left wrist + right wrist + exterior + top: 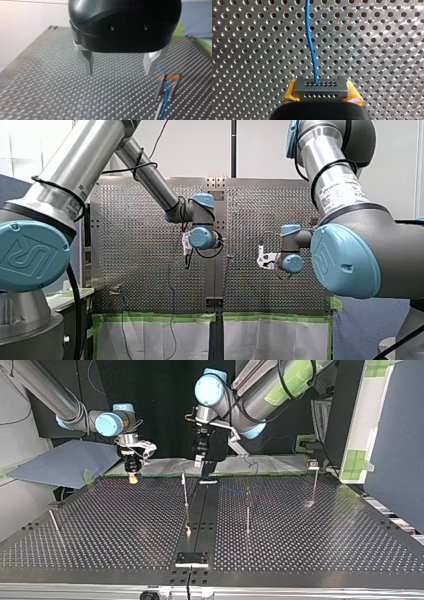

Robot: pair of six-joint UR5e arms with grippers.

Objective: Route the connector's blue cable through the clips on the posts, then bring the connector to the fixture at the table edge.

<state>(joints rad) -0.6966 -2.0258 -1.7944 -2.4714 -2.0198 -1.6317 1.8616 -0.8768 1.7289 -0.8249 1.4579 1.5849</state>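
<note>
Connector (pixel 321 86) being clamped between yellow pads (pixel 290 91) of right claw (pixel 322 96), blue cable (pixel 310 42) trailing; left claw (pixel 120 67) hanging wide open, empty; delivery to fixture (pixel 191 559) pending.

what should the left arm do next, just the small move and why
Probably slide my left tool sideways over the cable by the post: its fingers are open and empty, the cable lies just outside one finger, and my right tool holds the connector.
</note>
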